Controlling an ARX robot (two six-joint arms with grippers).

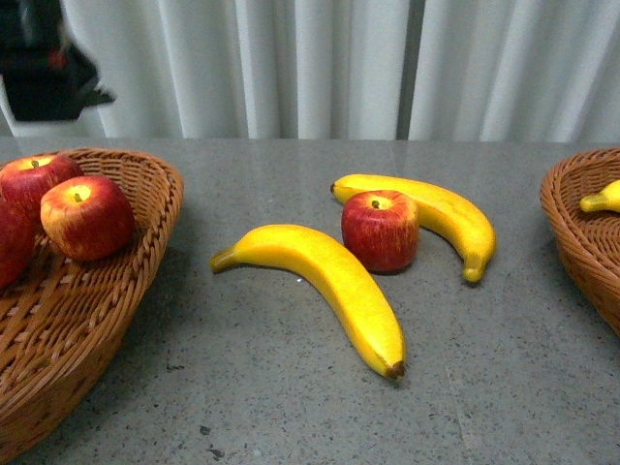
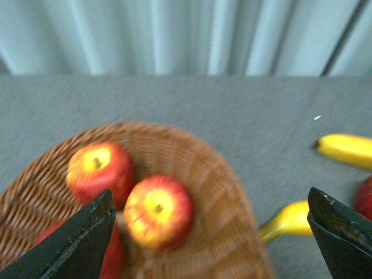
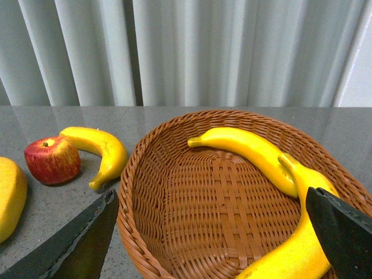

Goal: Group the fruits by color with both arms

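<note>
On the grey table lie a red apple (image 1: 380, 230) and two bananas: a near one (image 1: 329, 286) and a far one (image 1: 436, 215) behind the apple. The left wicker basket (image 1: 87, 320) holds apples, one at the front (image 1: 87, 218) and one behind (image 1: 34, 179). The right basket (image 1: 581, 232) shows a banana tip (image 1: 603, 199). Only my left arm shows in the front view. My left gripper (image 2: 212, 232) is open above the left basket (image 2: 221, 232) and its apples (image 2: 158, 210). My right gripper (image 3: 212, 232) is open above the right basket (image 3: 174, 192), which holds two bananas (image 3: 250, 150).
White curtains hang behind the table's far edge. The dark object (image 1: 44, 68) at the top left is my left gripper. Bare grey tabletop (image 1: 291, 417) lies between the two baskets in front of the loose fruit.
</note>
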